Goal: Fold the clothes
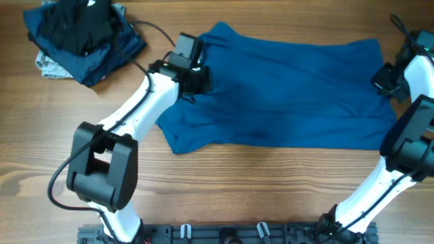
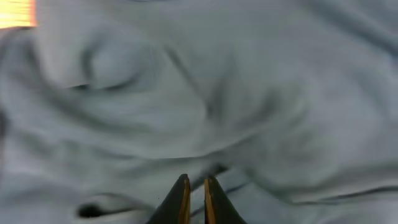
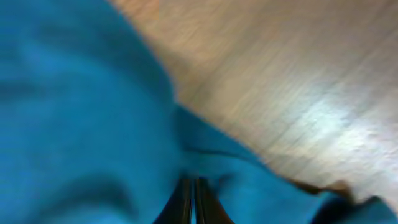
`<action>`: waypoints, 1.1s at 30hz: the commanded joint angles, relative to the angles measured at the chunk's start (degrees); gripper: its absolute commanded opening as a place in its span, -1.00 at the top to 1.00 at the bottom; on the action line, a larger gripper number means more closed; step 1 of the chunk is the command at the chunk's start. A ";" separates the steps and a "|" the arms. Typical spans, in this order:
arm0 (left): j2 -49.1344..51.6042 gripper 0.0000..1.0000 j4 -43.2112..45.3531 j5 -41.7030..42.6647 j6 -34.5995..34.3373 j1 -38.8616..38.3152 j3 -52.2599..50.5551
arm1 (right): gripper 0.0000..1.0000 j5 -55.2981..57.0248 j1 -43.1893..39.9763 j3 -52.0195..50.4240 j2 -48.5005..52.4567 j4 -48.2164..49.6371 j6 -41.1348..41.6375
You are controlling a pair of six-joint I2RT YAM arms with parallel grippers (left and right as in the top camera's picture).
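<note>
A blue garment [image 1: 285,88] lies spread across the wooden table [image 1: 271,183], wrinkled along its left side. My left gripper [image 1: 196,78] is at the garment's upper left part. In the left wrist view its fingers [image 2: 194,180] are nearly together, above the cloth [image 2: 249,93]. My right gripper [image 1: 381,78] is at the garment's right edge. In the right wrist view its fingers [image 3: 191,182] are shut on the blue cloth [image 3: 81,106] next to bare table [image 3: 280,81].
A pile of dark blue and black clothes [image 1: 81,34] lies at the back left corner. A black cable [image 1: 156,30] runs from the pile toward the left arm. Both arm bases stand at the front edge.
</note>
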 commanded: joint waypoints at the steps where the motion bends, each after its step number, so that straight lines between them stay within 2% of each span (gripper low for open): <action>1: 5.01 0.80 1.79 1.16 0.68 1.16 0.81 | 0.91 -2.58 1.84 1.03 -1.49 -0.15 -0.72; 6: 9.33 0.82 3.41 1.14 1.95 4.46 0.81 | 0.91 -2.60 3.04 1.03 -1.46 -0.61 -0.70; 19: 9.84 0.81 4.24 1.14 2.25 13.88 0.79 | 0.91 -2.62 3.08 1.03 -1.49 -2.69 -0.70; 25: 10.12 0.86 4.31 3.26 2.49 14.29 0.79 | 0.91 -2.60 3.08 1.03 -1.49 -3.37 -0.92; 28: 11.08 0.80 4.63 2.21 3.54 14.36 0.79 | 0.91 -2.82 3.08 1.03 -1.49 -3.37 -0.83; 30: 11.58 0.86 4.11 2.99 3.61 14.34 0.79 | 0.91 -2.99 3.08 1.03 -1.49 -3.39 -0.90; 33: 11.74 0.85 4.22 2.12 3.69 14.19 0.79 | 0.91 -3.02 3.08 1.03 -1.49 -3.23 -0.85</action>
